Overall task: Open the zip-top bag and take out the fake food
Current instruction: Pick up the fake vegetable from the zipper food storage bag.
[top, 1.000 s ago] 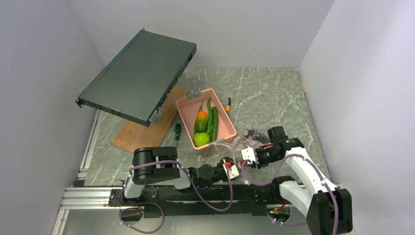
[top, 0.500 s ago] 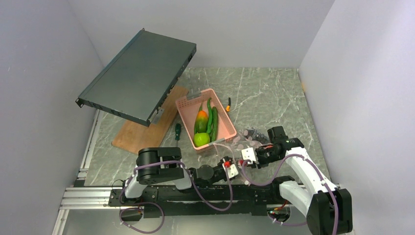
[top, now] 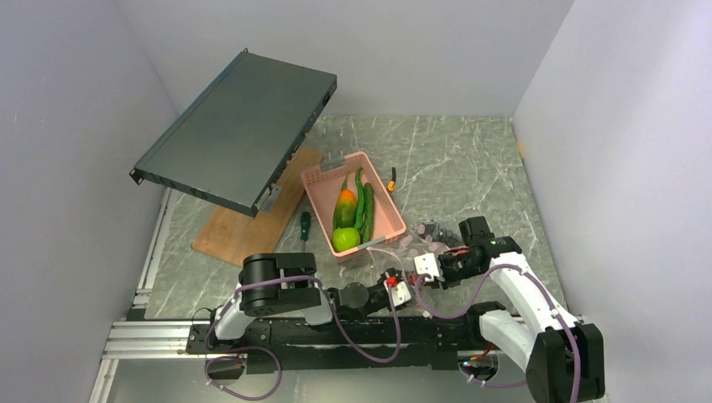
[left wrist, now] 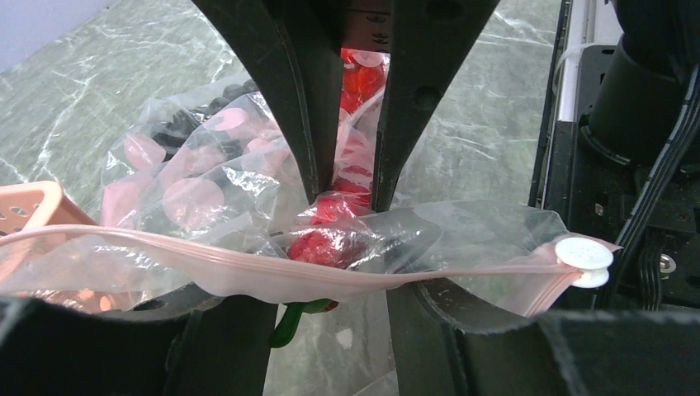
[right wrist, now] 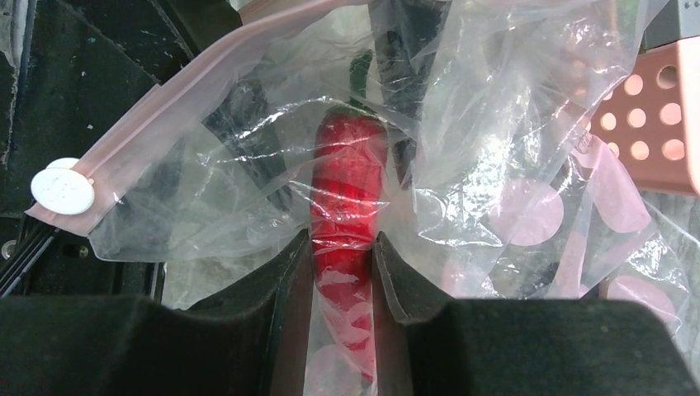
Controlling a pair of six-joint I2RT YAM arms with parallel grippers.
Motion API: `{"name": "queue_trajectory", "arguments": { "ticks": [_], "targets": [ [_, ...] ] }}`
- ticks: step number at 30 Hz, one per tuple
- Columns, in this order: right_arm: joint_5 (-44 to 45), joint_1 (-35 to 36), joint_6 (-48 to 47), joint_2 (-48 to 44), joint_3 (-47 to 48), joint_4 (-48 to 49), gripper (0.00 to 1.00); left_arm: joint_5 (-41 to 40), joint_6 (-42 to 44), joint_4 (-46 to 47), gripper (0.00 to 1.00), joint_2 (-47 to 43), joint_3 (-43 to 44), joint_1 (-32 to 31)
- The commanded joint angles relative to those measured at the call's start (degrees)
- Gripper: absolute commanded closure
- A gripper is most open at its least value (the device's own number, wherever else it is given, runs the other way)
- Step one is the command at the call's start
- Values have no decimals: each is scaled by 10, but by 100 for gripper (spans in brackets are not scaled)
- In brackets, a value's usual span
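A clear, floppy plastic zip-top bag (left wrist: 470, 227) printed with pale pink dots is seen at the near edge of the green marble-patterned table (top: 453, 159), right of centre and just near-right of a rigid pink perforated plastic basket (top: 389, 210). The bag is bunched between the two arms.

The right gripper (right wrist: 342, 260) is clenched on a glossy red chilli pepper (right wrist: 347, 173) through the bag's plastic, with the pepper pinched between both fingers. The left gripper (left wrist: 330, 330) is placed opposite it. Its fingers are parted, the bag's pink zip strip (left wrist: 248, 266) is draped across them, and the pepper's green stem (left wrist: 287, 323) hangs between them. Nothing is clamped there. A round white slider (left wrist: 584, 256) is seen at one end of the strip, and a dark grape bunch (left wrist: 186, 124) is seen inside the bag, farther off.

In the basket are laid a lime-green apple (top: 345, 239) at the near end, long green pods (top: 364, 201) and an orange-and-green piece (top: 345, 204). Left of the basket a green-handled screwdriver (top: 305, 224) is laid on the table beside a wooden board (top: 243, 233). Above the board a flat dark metal chassis (top: 239, 130) is seen tilted
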Motion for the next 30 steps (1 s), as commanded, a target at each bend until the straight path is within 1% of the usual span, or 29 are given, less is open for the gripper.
{"name": "queue_trajectory", "arguments": {
  "ticks": [1,5,15,20,24,25,27,28,30],
  "targets": [
    [-38,-2,-17,-5,21,-14,96,23,-17,49,48,12,12,-1],
    [-39,-2,-17,-5,22,-15,96,34,-24,65,50,15,5,4],
    [-40,-3,-19,-4,22,-17,96,69,-52,81,62,20,-1,21],
    [-41,-5,-18,-5,21,-17,96,81,-57,81,81,21,-2,25],
    [-40,-6,-18,-5,21,-16,96,88,-57,79,100,15,-6,26],
    [-40,-7,-17,-6,21,-16,96,88,-57,79,100,13,-8,26],
    [-41,-10,-16,-8,21,-15,93,86,-56,81,100,10,-15,26],
    [-41,-12,-15,-10,21,-14,89,85,-55,83,100,7,-19,27],
    [-42,-20,-11,-16,19,-12,80,80,-54,86,100,1,-31,26]
  ]
}}
